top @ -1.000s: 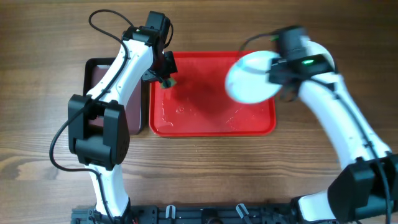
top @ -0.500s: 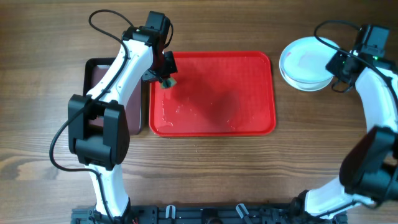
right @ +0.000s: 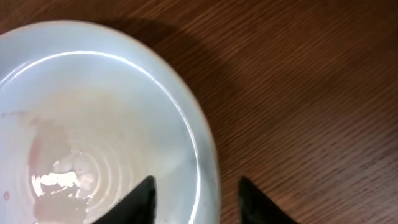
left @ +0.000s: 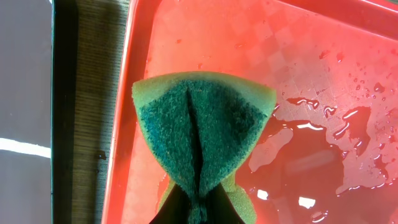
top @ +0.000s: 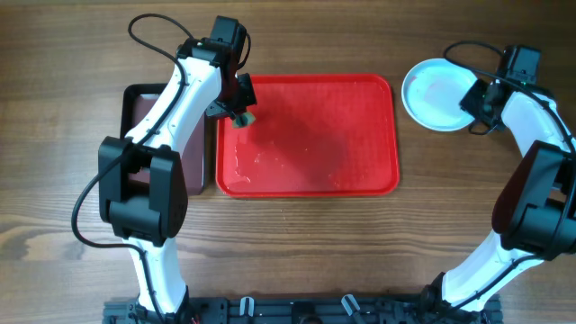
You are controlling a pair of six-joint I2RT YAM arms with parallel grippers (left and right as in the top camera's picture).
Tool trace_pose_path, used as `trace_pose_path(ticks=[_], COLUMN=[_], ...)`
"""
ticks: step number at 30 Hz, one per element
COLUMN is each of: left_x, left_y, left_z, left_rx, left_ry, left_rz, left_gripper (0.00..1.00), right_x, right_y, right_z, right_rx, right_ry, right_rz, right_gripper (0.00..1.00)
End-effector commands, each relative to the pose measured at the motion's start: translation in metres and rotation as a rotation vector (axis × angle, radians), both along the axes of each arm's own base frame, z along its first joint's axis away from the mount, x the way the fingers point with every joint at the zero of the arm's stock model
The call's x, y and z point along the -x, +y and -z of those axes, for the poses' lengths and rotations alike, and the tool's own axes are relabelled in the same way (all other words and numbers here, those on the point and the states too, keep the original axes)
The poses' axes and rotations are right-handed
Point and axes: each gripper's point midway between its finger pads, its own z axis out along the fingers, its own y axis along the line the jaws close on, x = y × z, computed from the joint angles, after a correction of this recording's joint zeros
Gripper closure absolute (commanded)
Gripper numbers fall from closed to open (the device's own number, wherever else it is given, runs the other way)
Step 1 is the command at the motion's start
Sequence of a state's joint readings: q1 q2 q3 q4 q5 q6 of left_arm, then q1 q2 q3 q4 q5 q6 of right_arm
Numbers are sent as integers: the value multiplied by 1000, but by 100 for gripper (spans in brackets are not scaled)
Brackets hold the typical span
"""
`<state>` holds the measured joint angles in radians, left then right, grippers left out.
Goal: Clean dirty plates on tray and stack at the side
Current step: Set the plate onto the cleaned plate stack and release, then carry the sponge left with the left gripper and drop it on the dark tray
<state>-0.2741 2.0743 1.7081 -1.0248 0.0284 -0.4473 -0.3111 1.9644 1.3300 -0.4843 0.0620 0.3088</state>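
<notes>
The red tray lies mid-table, wet, with no plates on it; it also shows in the left wrist view. My left gripper is shut on a green sponge over the tray's far left corner. A pale plate lies on the table right of the tray, faint reddish smears and water in it. I cannot tell whether other plates lie under it. My right gripper is open, its fingers straddling the plate's right rim.
A dark brown-black tray lies left of the red tray and shows at the left edge of the left wrist view. Water puddles sit on the red tray's floor. Bare wood table surrounds both trays.
My right arm carried the plate from over the tray's right end to the table at the right and set it down; its fingers now stand apart. The left arm has not moved.
</notes>
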Motion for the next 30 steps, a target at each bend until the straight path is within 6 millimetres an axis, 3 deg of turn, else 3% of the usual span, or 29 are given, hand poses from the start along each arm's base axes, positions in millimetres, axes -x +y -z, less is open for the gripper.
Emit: trace_pose_path(ticks=[1, 6, 14, 20, 30], left_x=[2, 2, 0, 2, 2], left_y=[-5, -5, -10, -17, -18], left_z=[2, 2, 1, 1, 1], left_rx=[15, 15, 19, 19, 20], left_ry=[7, 7, -6, -6, -7], left_rz=[3, 3, 13, 29, 31], left_gripper=[96, 96, 96, 96, 96], right_x=[-12, -16, -11, 15, 57], right_y=[26, 47, 65, 88, 102], right_z=[-3, -6, 4, 33, 41], right_rx=[-109, -213, -219, -279, -348], right_ry=[-49, -82, -34, 117, 287], right_rz=[-130, -195, -247, -263, -250], right_gripper=[50, 49, 49, 50, 55])
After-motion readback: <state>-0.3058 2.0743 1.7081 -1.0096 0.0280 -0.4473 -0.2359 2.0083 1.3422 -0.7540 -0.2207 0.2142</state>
